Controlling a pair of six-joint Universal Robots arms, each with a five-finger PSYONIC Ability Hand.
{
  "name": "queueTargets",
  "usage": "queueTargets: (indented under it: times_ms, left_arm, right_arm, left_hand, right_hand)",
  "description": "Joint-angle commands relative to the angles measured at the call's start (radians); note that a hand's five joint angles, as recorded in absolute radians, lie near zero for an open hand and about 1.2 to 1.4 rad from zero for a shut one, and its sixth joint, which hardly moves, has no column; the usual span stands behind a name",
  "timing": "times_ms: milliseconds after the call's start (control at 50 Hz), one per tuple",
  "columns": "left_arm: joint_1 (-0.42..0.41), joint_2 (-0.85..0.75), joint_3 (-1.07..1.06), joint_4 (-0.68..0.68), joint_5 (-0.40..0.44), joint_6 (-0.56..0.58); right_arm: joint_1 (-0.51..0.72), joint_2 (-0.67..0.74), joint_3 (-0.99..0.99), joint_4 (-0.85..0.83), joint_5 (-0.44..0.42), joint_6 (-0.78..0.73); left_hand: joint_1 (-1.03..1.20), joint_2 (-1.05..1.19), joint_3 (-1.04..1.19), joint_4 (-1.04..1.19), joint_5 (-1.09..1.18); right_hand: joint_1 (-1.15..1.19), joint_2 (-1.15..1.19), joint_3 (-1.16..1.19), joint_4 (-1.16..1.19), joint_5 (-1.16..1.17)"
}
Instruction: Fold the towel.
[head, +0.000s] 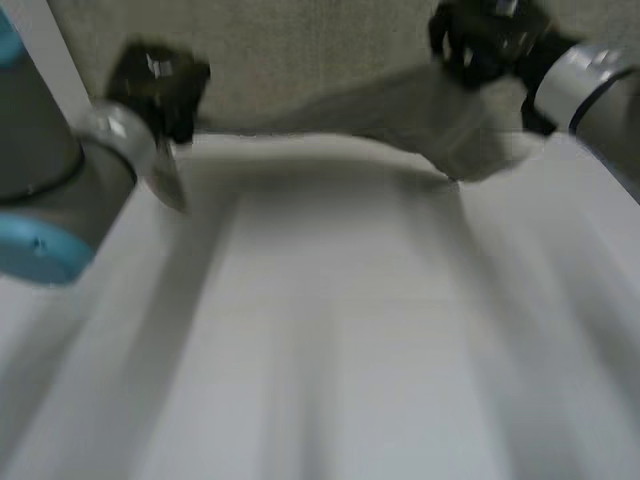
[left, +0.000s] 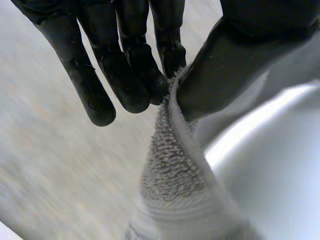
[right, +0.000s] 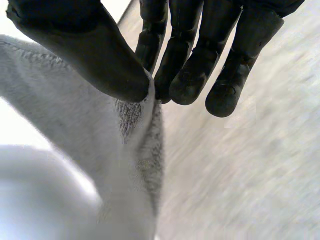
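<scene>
The grey towel (head: 330, 60) is held up between my hands over the far part of the white table (head: 330, 350). My left hand (head: 155, 85) is at the towel's near left corner, and its thumb and fingers (left: 125, 75) pinch the terry edge (left: 172, 165) between them. At the near right corner my right hand (head: 490, 40) holds a raised fold of the cloth (head: 450, 125). There its thumb (right: 90, 55) presses the towel (right: 90, 130) against the fingertips. The near edge of the towel runs between the two hands.
Bare white table (left: 280, 175) stretches from the towel's near edge towards me. My grey left arm with its blue cap (head: 40, 200) hangs over the table's left side, and my right arm (head: 600, 90) comes in from the right.
</scene>
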Motion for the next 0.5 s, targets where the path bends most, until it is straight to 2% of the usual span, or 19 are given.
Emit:
queueTargets:
  times_ms: [20, 100, 160, 320, 440, 500]
  left_arm:
    - [0.029, 0.002, -0.379, 0.084, 0.061, 0.005]
    - [0.028, -0.009, -0.479, 0.135, 0.069, 0.007]
    - [0.020, -0.010, -0.553, 0.181, 0.070, 0.008]
    - [0.006, -0.001, -0.607, 0.233, 0.067, 0.010]
    - [0.006, -0.006, -0.596, 0.274, 0.064, 0.011]
    - [0.006, -0.012, -0.596, 0.314, 0.063, 0.011]
  right_arm:
    - [0.001, 0.018, 0.265, 0.150, -0.048, -0.318]
    - [-0.002, 0.021, 0.485, 0.153, -0.045, -0.471]
    - [-0.010, 0.016, 0.588, 0.148, -0.044, -0.519]
    - [-0.015, -0.028, 0.690, 0.113, -0.036, -0.516]
    - [-0.016, -0.068, 0.704, 0.105, -0.034, -0.456]
    - [-0.016, -0.084, 0.704, 0.104, -0.034, -0.426]
  left_hand:
    - [0.121, 0.048, 0.057, 0.040, 0.088]
    - [0.121, 0.048, 0.057, 0.040, 0.088]
    - [0.121, 0.048, 0.057, 0.040, 0.088]
    - [0.109, 0.036, 0.046, 0.029, 0.076]
    - [-0.040, -0.113, -0.104, -0.121, -0.074]
    - [-0.213, -0.286, -0.276, -0.293, -0.246]
  right_hand:
    - [0.069, 0.073, 0.062, 0.058, 0.060]
    - [0.069, 0.073, 0.062, 0.058, 0.060]
    - [0.069, 0.073, 0.062, 0.058, 0.060]
    - [0.069, 0.073, 0.062, 0.058, 0.060]
    - [0.069, 0.073, 0.062, 0.058, 0.060]
    - [0.069, 0.073, 0.062, 0.058, 0.060]
